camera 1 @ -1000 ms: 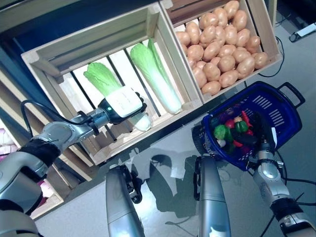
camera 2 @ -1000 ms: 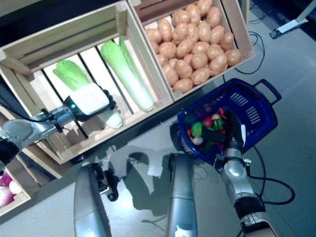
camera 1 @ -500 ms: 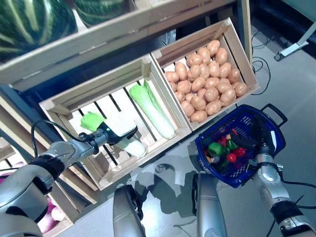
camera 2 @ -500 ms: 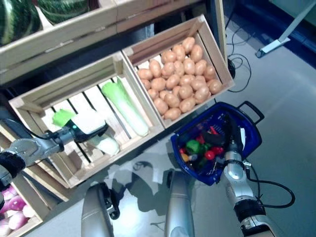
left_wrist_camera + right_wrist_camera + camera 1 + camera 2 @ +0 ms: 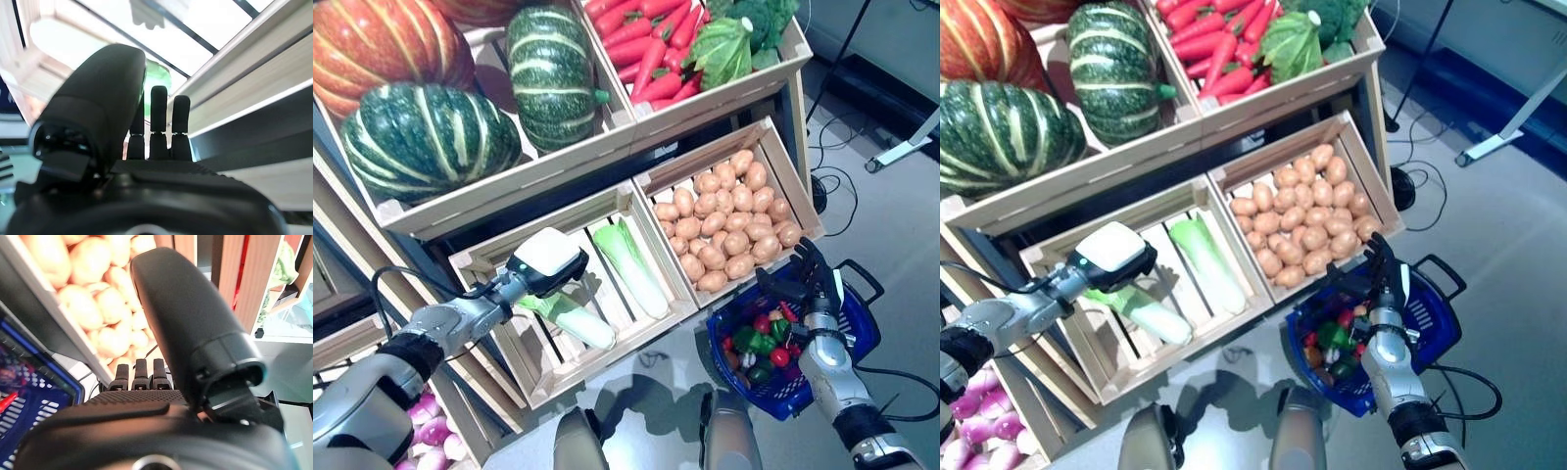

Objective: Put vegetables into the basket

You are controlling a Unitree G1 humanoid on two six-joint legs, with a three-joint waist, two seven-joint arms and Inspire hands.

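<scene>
Left hand (image 5: 548, 262) is inside the slatted wooden crate (image 5: 540, 364), over the leafy end of a cabbage (image 5: 570, 318) that lies on the slats. Its wrist view shows fingers (image 5: 158, 122) nearly closed with green leaf just past the tips, so it is holding nothing. A second cabbage (image 5: 631, 266) lies in the same crate, apart from the hand, nearer the divider.

Right hand (image 5: 815, 289) is at the far rim of the blue basket (image 5: 850, 357), which sits on the floor below the potato crate (image 5: 729, 217). From the head view, fingers appear spread over the rim (wrist view only shows fingers (image 5: 138, 374) extended toward the potatoes, blue basket mesh to the side). Nothing visible between fingers and thumb, reads as released.

Basket already holds mixed vegetables (image 5: 759, 345): green, red and dark pieces, too small to tell each apart.

Upper shelf: striped green pumpkins (image 5: 429, 140) and an orange one (image 5: 380, 44) in one bin, carrots (image 5: 646, 39) with a leafy green head and broccoli in the next. Pink-purple bulbs (image 5: 421, 439) in a bin low on the robot's left
</scene>
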